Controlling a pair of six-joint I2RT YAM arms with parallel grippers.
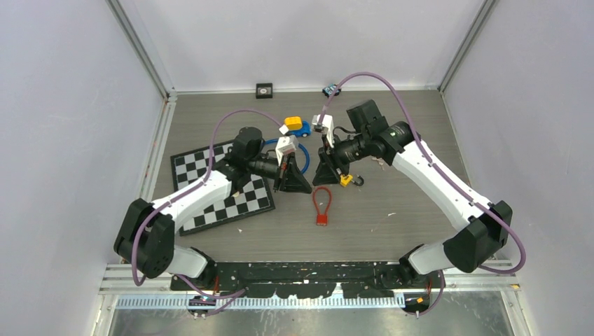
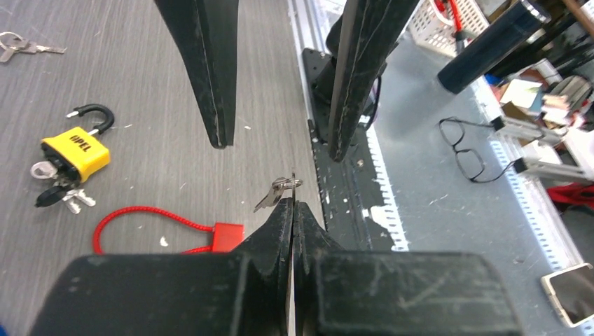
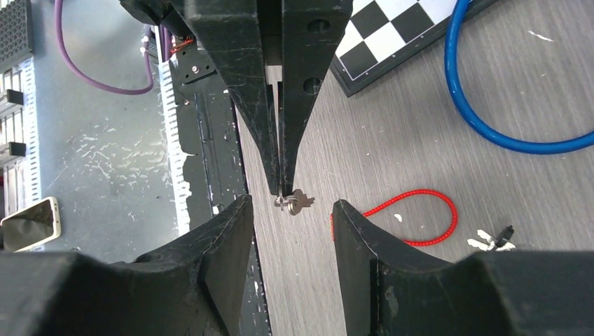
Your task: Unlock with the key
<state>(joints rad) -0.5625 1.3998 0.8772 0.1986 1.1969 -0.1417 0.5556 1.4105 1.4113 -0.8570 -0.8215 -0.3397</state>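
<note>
My left gripper (image 2: 293,204) is shut on the ring of a small silver key (image 2: 274,192) and holds it above the table. My right gripper (image 3: 293,204) is open, its two fingers (image 3: 231,231) on either side of that key (image 3: 296,201) without touching it. In the top view the two grippers, left (image 1: 298,183) and right (image 1: 322,175), meet tip to tip at mid-table. The yellow padlock (image 2: 76,150), with its shackle up and a bunch of keys (image 2: 59,196) at its base, lies on the table just right of them (image 1: 345,180).
A red cable lock (image 1: 321,207) lies in front of the grippers. A blue cable loop (image 1: 302,150) and a yellow-and-blue toy car (image 1: 296,126) lie behind them. A chessboard (image 1: 210,199) lies at the left. Loose keys (image 2: 17,43) lie farther off.
</note>
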